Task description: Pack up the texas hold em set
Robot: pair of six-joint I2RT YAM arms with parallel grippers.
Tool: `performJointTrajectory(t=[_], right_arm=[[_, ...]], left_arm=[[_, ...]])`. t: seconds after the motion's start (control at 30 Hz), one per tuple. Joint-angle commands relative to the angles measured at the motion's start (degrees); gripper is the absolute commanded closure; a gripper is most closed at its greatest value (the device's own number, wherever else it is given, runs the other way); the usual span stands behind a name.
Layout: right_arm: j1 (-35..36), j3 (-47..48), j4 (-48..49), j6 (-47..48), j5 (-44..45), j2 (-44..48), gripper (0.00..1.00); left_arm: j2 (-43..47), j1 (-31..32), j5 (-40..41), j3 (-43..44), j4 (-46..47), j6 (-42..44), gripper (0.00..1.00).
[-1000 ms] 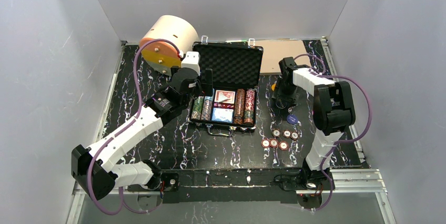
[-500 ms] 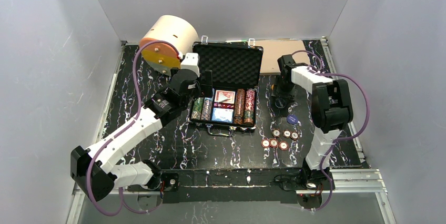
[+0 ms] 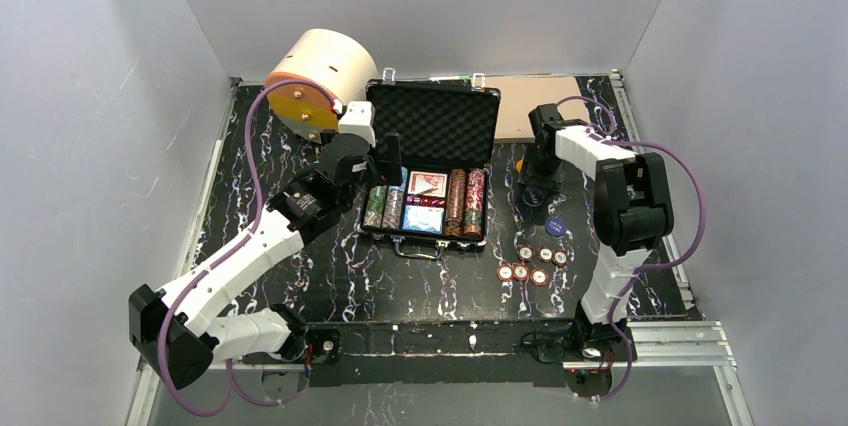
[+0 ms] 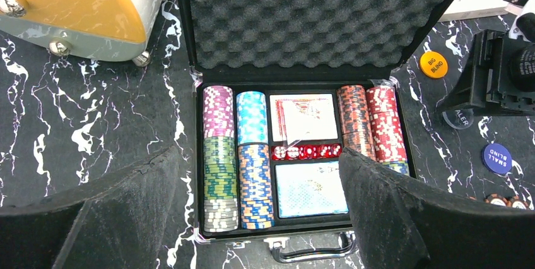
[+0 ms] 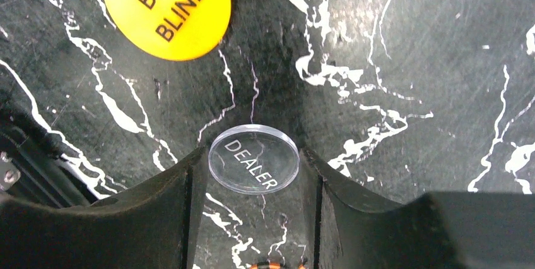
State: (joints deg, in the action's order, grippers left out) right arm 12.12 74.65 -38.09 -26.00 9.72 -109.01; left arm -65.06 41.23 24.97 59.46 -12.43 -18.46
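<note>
Most of the set is sitting in the open briefcase (image 3: 435,124): chip rows (image 4: 219,155), both decks, the dice. Loose chips (image 3: 530,266) are lying at its 4 o'clock, with the Big Blind (image 5: 165,5), Small Blind (image 3: 555,227) and Dealer button (image 5: 253,158) at 3 o'clock. The right gripper (image 5: 253,174) is pointing straight down, its fingers bracketing the Dealer button; a real pinch, I cannot tell. The left gripper (image 4: 258,158) is hovering wide open and empty at the case's 9 o'clock.

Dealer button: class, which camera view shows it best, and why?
Right wrist: the clear dealer button lies centred, its lettering readable. Left wrist shows only part of it, under the right gripper. Top external does not resolve it.
</note>
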Motion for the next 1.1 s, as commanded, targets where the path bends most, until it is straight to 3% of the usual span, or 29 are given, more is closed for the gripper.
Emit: performJointTrajectory(t=[0.0,0.23,0.43,0.67,0.87,1.07], right_arm=[[0.2,0.3,-3.7,-2.6,-2.1,6.0,0.5],[3.8,-0.1,-4.0,-7.3,-11.0,12.1,0.49],[17.4,2.9,-4.5,-15.3,-8.6,14.3,0.48],[30.7,12.0,-4.4,-19.2,-4.1,5.4,0.48],[34.5,20.8,-6.8,-17.7,-1.7,-3.8,0.47],[36.0,21.2,-6.4,-15.7,-3.2,-6.8,0.45]], left_arm=[[1.3,0.0,0.4,-0.2,0.5,-0.7,0.05],[1.7,0.1,0.3,-0.2,0.6,-1.8,0.05],[3.5,0.1,1.7,-0.2,0.7,-1.9,0.05],[6.3,0.1,2.8,0.6,0.5,-1.9,0.05],[8.4,0.1,2.7,-0.4,-0.7,-3.8,0.05],[10.3,0.1,3.2,-1.2,-1.9,-4.2,0.05]])
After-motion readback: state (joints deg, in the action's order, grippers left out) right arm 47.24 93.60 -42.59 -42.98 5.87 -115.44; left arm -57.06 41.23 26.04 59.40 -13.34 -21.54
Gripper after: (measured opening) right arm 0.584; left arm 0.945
